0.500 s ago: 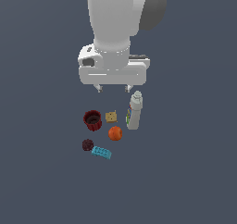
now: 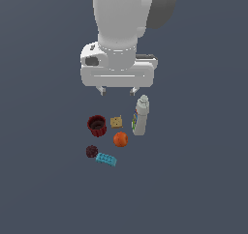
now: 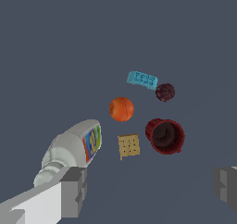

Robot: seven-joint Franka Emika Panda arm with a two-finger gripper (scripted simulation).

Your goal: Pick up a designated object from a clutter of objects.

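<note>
The designated object, a small dark maroon bumpy lump (image 2: 91, 151) (image 3: 165, 92), lies on the floor at the near end of the clutter of objects, touching or almost touching the light blue studded brick (image 2: 105, 159) (image 3: 142, 79). My gripper (image 2: 117, 91) (image 3: 150, 186) hangs open above the far side of the clutter, well above the floor, with nothing between its fingers (image 3: 74, 190). The lump is apart from the gripper, beyond the dark red cup (image 2: 97, 125) (image 3: 165, 135).
An orange ball (image 2: 120, 139) (image 3: 121, 109) sits mid-clutter. A tan cube (image 2: 116, 122) (image 3: 128, 146) lies between the cup and an upright white bottle (image 2: 141, 115) (image 3: 73, 148), which stands close under one fingertip. The grey floor (image 2: 193, 180) spreads all round.
The arm's hand sits very slightly higher and farther from the clutter than before. The objects have not moved.
</note>
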